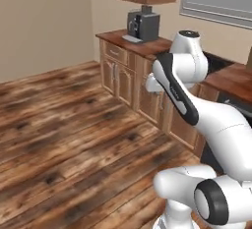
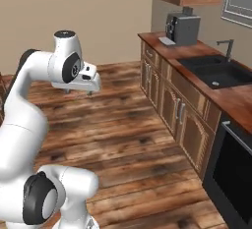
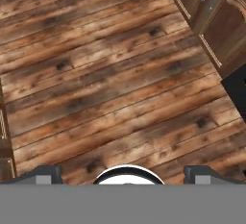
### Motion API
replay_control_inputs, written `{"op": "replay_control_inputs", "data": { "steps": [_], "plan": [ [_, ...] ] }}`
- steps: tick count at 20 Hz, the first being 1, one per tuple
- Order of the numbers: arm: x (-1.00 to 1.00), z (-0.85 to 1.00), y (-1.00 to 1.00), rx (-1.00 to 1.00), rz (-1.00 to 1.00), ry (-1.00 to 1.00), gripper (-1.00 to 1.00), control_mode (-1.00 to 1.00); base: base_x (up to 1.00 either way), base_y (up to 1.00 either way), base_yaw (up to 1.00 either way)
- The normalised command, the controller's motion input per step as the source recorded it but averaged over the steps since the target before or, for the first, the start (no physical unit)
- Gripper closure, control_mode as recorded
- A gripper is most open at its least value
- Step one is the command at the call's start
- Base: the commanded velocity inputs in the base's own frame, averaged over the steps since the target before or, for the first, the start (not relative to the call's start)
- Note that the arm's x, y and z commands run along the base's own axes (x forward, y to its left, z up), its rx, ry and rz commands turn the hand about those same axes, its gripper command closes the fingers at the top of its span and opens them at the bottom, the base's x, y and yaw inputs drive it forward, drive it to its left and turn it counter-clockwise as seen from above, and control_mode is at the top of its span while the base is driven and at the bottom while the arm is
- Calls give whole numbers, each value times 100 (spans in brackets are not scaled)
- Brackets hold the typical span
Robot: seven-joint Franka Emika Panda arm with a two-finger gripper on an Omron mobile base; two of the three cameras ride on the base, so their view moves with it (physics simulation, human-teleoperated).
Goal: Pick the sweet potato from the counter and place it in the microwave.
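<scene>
**Wooden floor under an open, empty gripper**

Wood planks, brown and knotted, covered the floor [image 3: 110,79] across most of the hand view. At the bottom edge of that view the gripper [image 3: 126,174] showed its 2 dark fingertips [image 3: 45,172] far apart, 1 at lower left and 1 at lower right, with nothing between them: the fingers stood wide open and held nothing.

In the right base view the white arm [image 2: 29,110] rose from the lower left, bent over at the upper left, and its hand pointed down above the floor, left of centre. In the left base view the arm climbed from the lower right to the centre of the frame.

The counter [image 2: 231,98], a glossy reddish-brown top, ran along the right side of the right base view above light wooden cabinet doors [image 2: 189,125]. A dark sink [image 2: 216,73] with a tap was set into it at right of centre, and a grey coffee machine [image 2: 183,28] stood on its far end at the upper right. A black oven [image 2: 231,174] filled the lower right corner. The same counter [image 1: 142,46] and coffee machine [image 1: 143,25] sat at upper centre of the left base view.

I could not tell where the sweet potato or the microwave was.
</scene>
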Motion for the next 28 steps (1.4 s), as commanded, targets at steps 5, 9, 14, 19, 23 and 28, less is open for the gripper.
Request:
{"op": "replay_control_inputs", "data": {
  "steps": [5,9,14,19,23,28],
  "plan": [
    [0,0,0,0,0,0,-100,100,92,0,-60],
    [0,0,0,0,0,0,-100,100,70,5,-69],
    [0,0,0,0,0,0,-100,100,56,7,-74],
    [0,0,0,0,0,0,-100,100,45,8,-78],
    [0,0,0,0,0,0,-100,100,75,30,-71],
    [0,0,0,0,0,0,-100,100,100,48,-58]
  ]
}}
